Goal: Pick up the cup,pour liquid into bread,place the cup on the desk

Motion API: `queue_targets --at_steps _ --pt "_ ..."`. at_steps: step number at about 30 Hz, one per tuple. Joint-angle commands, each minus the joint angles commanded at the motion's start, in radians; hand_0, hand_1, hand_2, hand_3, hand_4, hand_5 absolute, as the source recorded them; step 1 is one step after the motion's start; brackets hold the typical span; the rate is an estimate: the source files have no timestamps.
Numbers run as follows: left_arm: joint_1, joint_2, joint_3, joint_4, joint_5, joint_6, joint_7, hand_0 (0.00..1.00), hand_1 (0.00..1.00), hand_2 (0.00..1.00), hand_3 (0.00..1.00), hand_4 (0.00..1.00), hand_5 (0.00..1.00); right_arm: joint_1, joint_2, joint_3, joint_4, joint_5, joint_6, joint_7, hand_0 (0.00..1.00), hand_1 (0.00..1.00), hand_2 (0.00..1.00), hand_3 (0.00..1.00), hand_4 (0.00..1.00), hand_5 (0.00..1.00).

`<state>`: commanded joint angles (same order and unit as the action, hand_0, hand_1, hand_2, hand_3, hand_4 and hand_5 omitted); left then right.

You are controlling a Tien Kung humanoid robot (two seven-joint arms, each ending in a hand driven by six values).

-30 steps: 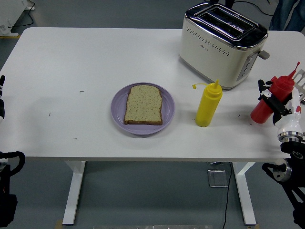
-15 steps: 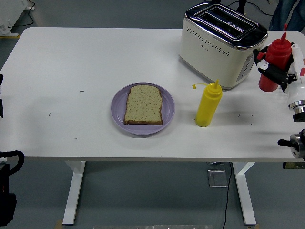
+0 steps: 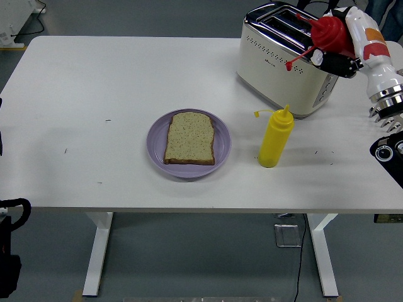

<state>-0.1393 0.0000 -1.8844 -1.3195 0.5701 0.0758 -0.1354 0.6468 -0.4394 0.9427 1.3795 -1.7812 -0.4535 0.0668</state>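
- Red squeeze bottle [image 3: 329, 34], standing in for the task's cup, is at the upper right of the frame, gripped in the right hand [image 3: 343, 47]; its fingers are curled round the body and the bottle is tipped with its nozzle pointing left.
- It hangs in the air over the toaster [image 3: 293, 60], clear of the table [image 3: 94, 94].
- Picking up looks done. Pouring has not begun: the bottle is well apart from the bread [image 3: 190, 138], which shows no red on it, and setting the bottle down is also left.
- The bread lies flat on a purple plate [image 3: 221, 143] at the centre of the frame.
- Between hand and bread stand the toaster and a yellow squeeze bottle [image 3: 275, 138], just right of the plate; by my judgement a low path to the left risks clipping the yellow bottle's tip.
- Open room: the whole left half of the table is bare, and the strip along the near edge below the plate is free.
- The table's right edge is close under the arm, so a set-down there leaves little margin.
- The left arm [image 3: 9, 251] rests at the lower left, off the table; I cannot tell how its fingers are.
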Motion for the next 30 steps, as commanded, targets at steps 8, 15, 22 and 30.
queue_targets --at_steps 8,15,22,30 --pt "-0.001 0.0 -0.003 0.001 0.0 0.0 0.0 0.782 0.733 0.733 0.687 0.562 0.998 0.141 0.012 -0.127 -0.057 -0.32 0.042 -0.092 0.002 0.037 0.196 0.311 0.584 0.159" --pt "0.001 0.0 -0.007 0.001 0.0 0.0 -0.001 0.784 0.734 0.733 0.688 0.563 0.998 0.257 0.047 -0.217 -0.081 -0.488 0.108 -0.186 0.002 0.037 0.195 0.309 0.572 0.168" --pt "0.002 0.0 -0.003 0.002 0.0 -0.001 -0.001 0.785 0.735 0.735 0.688 0.565 0.998 0.312 0.098 -0.312 -0.097 -0.488 0.156 -0.231 0.003 0.035 0.194 0.308 0.561 0.18" --pt "0.006 0.0 -0.006 0.002 0.0 -0.001 -0.003 0.786 0.736 0.737 0.69 0.566 0.998 0.319 0.093 -0.234 -0.09 -0.488 0.13 -0.24 0.004 0.036 0.194 0.307 0.556 0.187"
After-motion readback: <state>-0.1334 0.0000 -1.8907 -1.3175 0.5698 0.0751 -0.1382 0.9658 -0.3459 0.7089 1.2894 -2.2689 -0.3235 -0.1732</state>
